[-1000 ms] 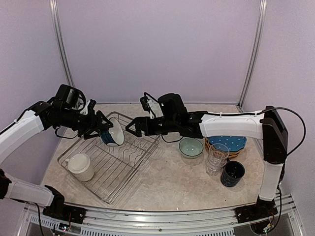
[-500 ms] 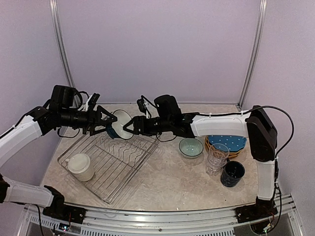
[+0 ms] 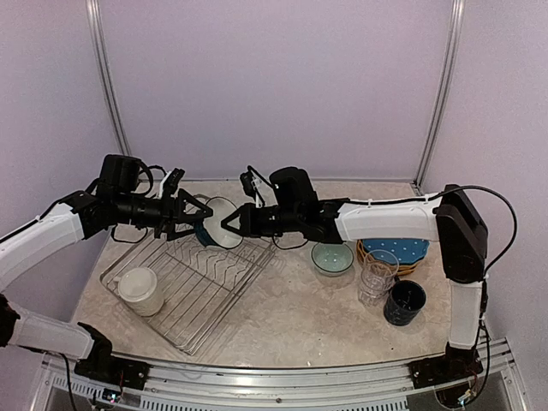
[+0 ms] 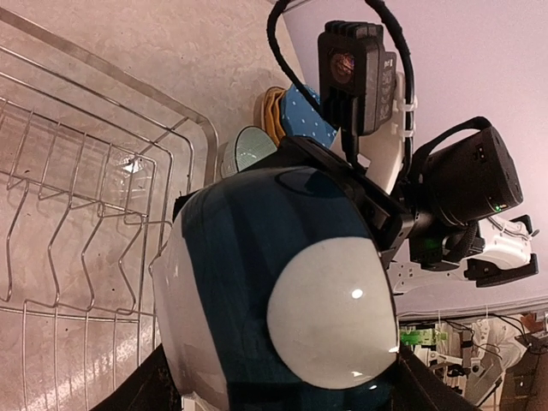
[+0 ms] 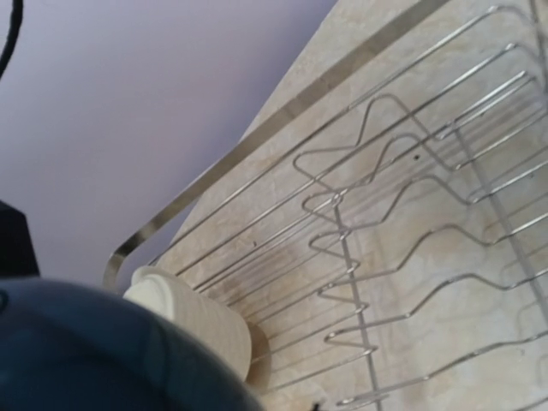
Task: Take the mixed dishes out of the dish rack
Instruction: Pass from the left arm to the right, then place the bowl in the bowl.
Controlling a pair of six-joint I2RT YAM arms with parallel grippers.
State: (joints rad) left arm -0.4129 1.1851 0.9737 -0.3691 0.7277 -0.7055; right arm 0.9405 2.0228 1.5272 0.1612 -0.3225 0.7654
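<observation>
**Bowl held over rack, between both tools**

Left tool (image 3: 201,223): closed wide on a teal-and-white bowl (image 3: 218,224). The bowl is tipped on its side and held in the air above the far end of the dish rack (image 3: 184,291). In the left wrist view it fills most of the frame, dark glaze with a pale round base facing the lens, and a dark finger shows on each side at the bottom edge.

Right tool (image 3: 233,225): reaches in from the right and meets the same bowl on its opposite side. Its fingers lie against the rim. I cannot tell whether they clamp it or only touch. The right wrist view gives only a blurred dark curve of the bowl in the lower left corner, and no fingers show.

Rack: sits at an angle on the left part of the worktop (image 3: 300,317), with the divider prongs bare. A cream mug (image 3: 140,289) stands in its near left corner.

Right part of worktop, outside the rack:
- a second bowl (image 3: 332,257), upright, near the rack's right side
- dotted plates (image 3: 396,250), stacked, blue on top of yellow
- clear glasses (image 3: 377,274), just in front of the plates
- a navy mug (image 3: 404,302), nearest the arm bases
</observation>
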